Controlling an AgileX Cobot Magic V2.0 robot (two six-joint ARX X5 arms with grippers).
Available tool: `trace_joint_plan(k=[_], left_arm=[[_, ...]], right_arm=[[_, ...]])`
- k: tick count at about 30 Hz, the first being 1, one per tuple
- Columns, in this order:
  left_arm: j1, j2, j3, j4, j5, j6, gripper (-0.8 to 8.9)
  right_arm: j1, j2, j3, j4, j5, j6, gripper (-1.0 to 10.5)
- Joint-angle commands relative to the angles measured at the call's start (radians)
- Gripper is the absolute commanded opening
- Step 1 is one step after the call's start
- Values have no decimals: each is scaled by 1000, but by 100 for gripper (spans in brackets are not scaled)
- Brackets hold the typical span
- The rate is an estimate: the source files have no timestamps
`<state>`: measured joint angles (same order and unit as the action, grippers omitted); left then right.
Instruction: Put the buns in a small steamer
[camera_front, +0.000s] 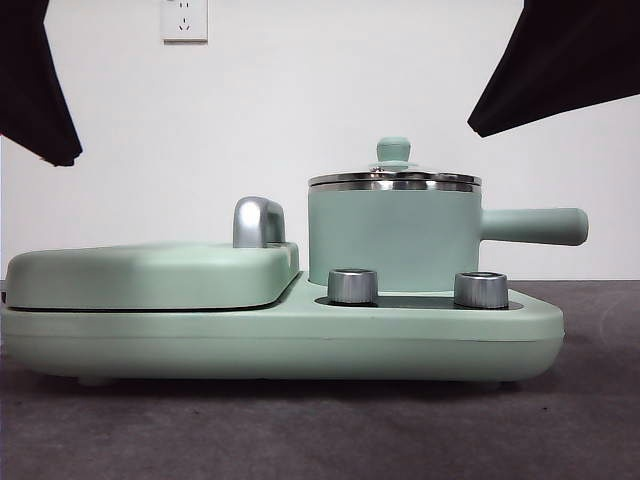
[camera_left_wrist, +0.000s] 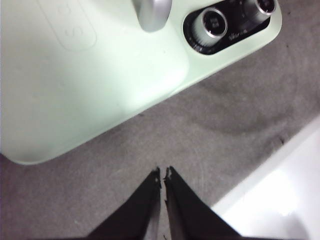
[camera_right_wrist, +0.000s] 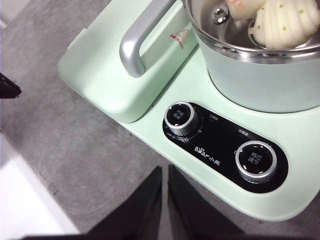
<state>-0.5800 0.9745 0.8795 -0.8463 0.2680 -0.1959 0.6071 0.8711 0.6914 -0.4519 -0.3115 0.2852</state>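
Mint-green small steamer (camera_right_wrist: 260, 85) holds both buns (camera_right_wrist: 285, 22) — left pincer (camera_left_wrist: 163, 175) and right pincer (camera_right_wrist: 165, 172) pressed together.

The mint-green small steamer (camera_front: 394, 238) stands upright, lid on, its handle sticking out sideways. Through the glass, the ridged, green-specked bun (camera_right_wrist: 286, 23) touches the smooth cream bun (camera_right_wrist: 243, 7) inside.
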Motion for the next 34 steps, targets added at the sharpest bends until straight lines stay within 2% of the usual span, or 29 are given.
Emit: trace_joint_plan(k=[1, 3, 4, 5, 8, 11, 14, 16, 18, 23, 27, 34], left_arm=[[-7, 5, 8, 8, 2, 0, 16], [-11, 4, 8, 7, 2, 0, 16], [-11, 1, 8, 17, -7, 29, 16], [-5, 1, 8, 24, -32, 114, 18], [17, -24, -13, 77, -32, 180, 20], [58, -111, -121, 310, -32, 247, 20], [143, -242, -291, 595, -32, 234, 20], [209, -341, -404, 734, -32, 213, 20], [272, -446, -501, 808, -33, 209, 20], [422, -706, -678, 815, -97, 206, 20], [515, -842, -764, 814, -130, 203, 20], [548, -970, -867, 791, -170, 202, 20]], right_arm=[[6, 3, 4, 11, -1, -5, 19], [6, 3, 4, 11, -1, -5, 19], [6, 3, 4, 11, -1, -5, 19], [6, 3, 4, 11, -1, -5, 19], [6, 3, 4, 11, 0, -5, 19], [6, 3, 4, 11, -1, -5, 19], [6, 3, 4, 11, -1, -5, 19], [6, 3, 4, 11, -1, -5, 19], [6, 3, 4, 11, -1, -5, 19], [6, 3, 4, 11, -1, -5, 19], [6, 3, 4, 11, -1, -5, 19], [6, 3, 4, 11, -1, -5, 19]])
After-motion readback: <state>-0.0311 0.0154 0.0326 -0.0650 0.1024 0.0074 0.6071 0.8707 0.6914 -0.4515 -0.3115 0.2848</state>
